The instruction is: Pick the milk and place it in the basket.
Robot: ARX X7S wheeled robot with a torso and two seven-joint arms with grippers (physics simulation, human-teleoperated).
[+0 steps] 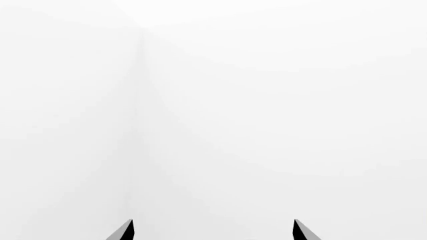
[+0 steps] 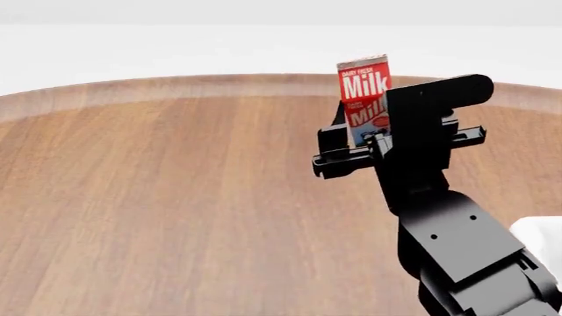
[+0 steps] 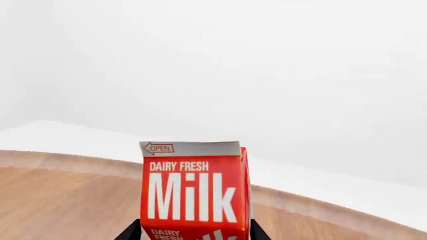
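The milk (image 2: 364,82) is a red carton with white "Milk" lettering, upright over the far right part of the table. My right gripper (image 2: 364,141) is shut on the milk, one black finger on each side. The gripper body hides the carton's lower part, so I cannot tell whether it touches the table. The right wrist view shows the milk (image 3: 190,190) close up between the fingertips of the right gripper (image 3: 193,232). My left gripper (image 1: 213,231) is open, holds nothing and faces blank white. I cannot tell whether any of the basket is in view.
A round wooden table (image 2: 176,197) fills the head view, its far rim (image 2: 220,84) curving against a white background. A small white patch (image 2: 540,232) shows at the right edge beside my right arm (image 2: 465,257); I cannot tell what it is.
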